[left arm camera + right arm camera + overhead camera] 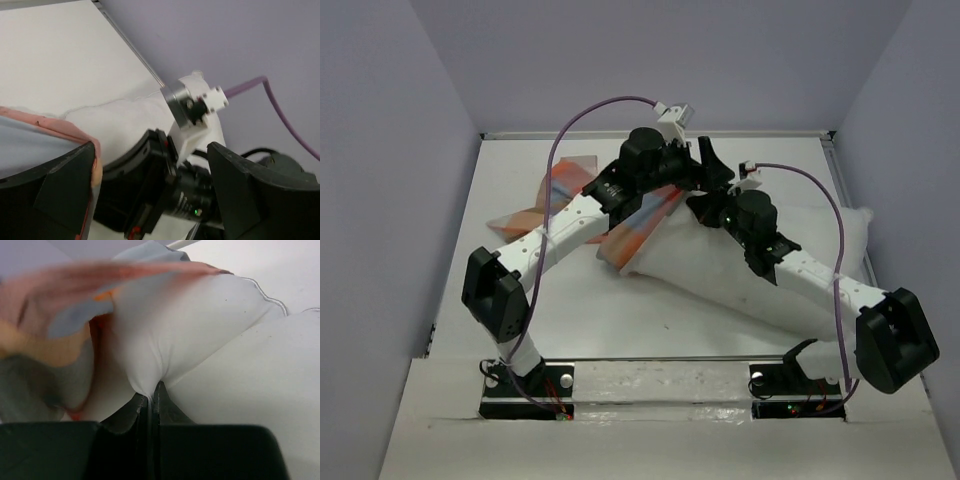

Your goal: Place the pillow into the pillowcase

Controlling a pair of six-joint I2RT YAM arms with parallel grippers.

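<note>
so your right gripper [150, 401] is squeezing its two fingers tight together on a fold of the pillow [210, 325], and you can see the white fabric puckering up right where the tips are meeting. your left gripper [150, 150] is standing spread wide, with nothing sitting between its fingers [47, 197] and only the right arm [165, 195] showing beyond them. the pink hem of the pillowcase [60, 129] is lying right against the inside of one finger, but nothing is clamping it.

from the top camera, the pillow is lying diagonally across the right half of the table [620, 325], and the right arm is stretching over it. the pillowcase is lying bunched at the pillow's left end under the left arm [560, 230], with orange and blue checks showing on both sides of that arm. you can't tell whether the pillow's corner is sitting inside the opening, since the arms are covering that spot. in the right wrist view the checked cloth is showing blurred at the upper left, just beside the pinched white fabric.
</note>
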